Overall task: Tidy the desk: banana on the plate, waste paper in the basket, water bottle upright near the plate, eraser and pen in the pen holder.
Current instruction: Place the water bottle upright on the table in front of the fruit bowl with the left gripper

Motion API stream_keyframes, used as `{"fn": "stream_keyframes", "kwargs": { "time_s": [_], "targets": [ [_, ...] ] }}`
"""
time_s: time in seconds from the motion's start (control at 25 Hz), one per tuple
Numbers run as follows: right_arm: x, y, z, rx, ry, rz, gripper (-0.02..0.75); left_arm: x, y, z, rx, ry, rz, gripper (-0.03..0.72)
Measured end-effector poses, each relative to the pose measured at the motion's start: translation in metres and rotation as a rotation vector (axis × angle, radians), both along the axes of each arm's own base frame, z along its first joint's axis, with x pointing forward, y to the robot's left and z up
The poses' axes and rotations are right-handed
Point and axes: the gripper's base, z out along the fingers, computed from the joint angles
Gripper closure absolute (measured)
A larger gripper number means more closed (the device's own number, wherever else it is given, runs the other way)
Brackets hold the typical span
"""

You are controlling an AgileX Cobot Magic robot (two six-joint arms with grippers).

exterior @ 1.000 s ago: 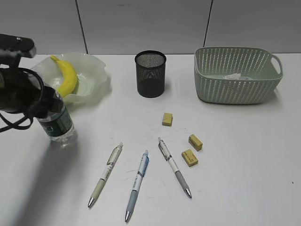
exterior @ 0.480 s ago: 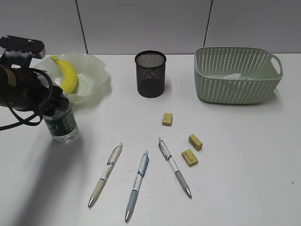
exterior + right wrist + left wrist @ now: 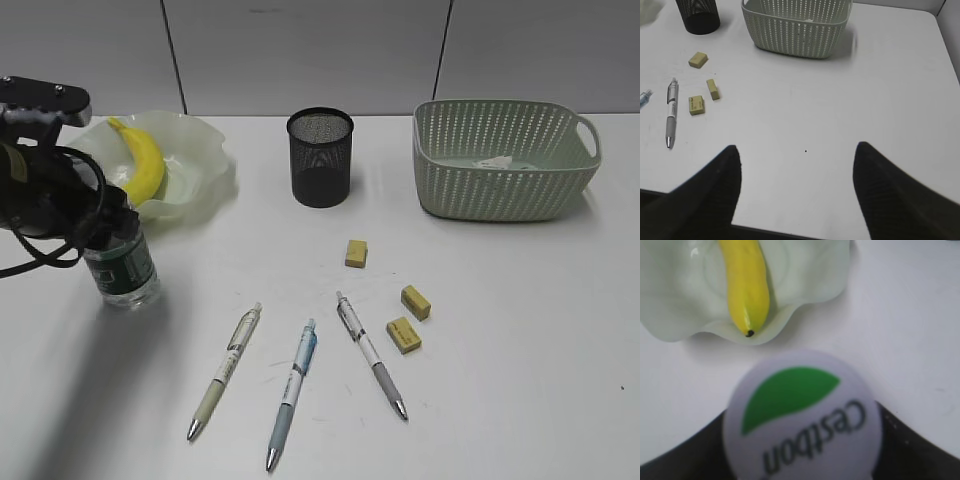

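Observation:
My left gripper (image 3: pixel 100 222) is shut on the water bottle (image 3: pixel 125 272), which stands upright on the desk (image 3: pixel 500 350) in front of the plate (image 3: pixel 205 160). In the left wrist view the bottle's white cap (image 3: pixel 802 415) sits between my black fingers. The banana (image 3: pixel 142 160) lies in the plate; it also shows in the left wrist view (image 3: pixel 745 280). The waste paper (image 3: pixel 495 162) lies in the basket (image 3: pixel 500 195). The pen holder (image 3: pixel 320 157) stands at the back centre. Three erasers (image 3: pixel 356 253) and three pens (image 3: pixel 370 353) lie on the desk. My right gripper (image 3: pixel 797 160) is open and empty.
The right wrist view shows the basket (image 3: pixel 797 27), the pen holder (image 3: pixel 697 15), the erasers (image 3: pixel 696 105) and one pen (image 3: pixel 671 112) ahead to the left, with the desk's right edge (image 3: pixel 947 45) close by. The right arm is out of the exterior view.
The bottle was tilted in my left gripper and now stands upright on the desk. The left arm shifted slightly. Nothing else moved.

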Motion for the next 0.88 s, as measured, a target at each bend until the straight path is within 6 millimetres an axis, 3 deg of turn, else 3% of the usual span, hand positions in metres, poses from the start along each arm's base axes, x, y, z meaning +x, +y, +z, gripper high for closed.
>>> {"fn": "stream_keyframes", "kwargs": {
  "time_s": [0.32,0.6,0.88],
  "targets": [
    [0.000,0.000,0.000,0.000,0.000,0.000,0.187,-0.005,0.002,0.013,-0.006,-0.027,0.004,0.112],
    [0.000,0.000,0.000,0.000,0.000,0.000,0.187,-0.007,0.004,0.018,-0.005,-0.032,0.008,0.090],
    [0.000,0.000,0.000,0.000,0.000,0.000,0.187,-0.035,0.019,0.047,0.050,0.027,0.060,0.085]
  ]
}}
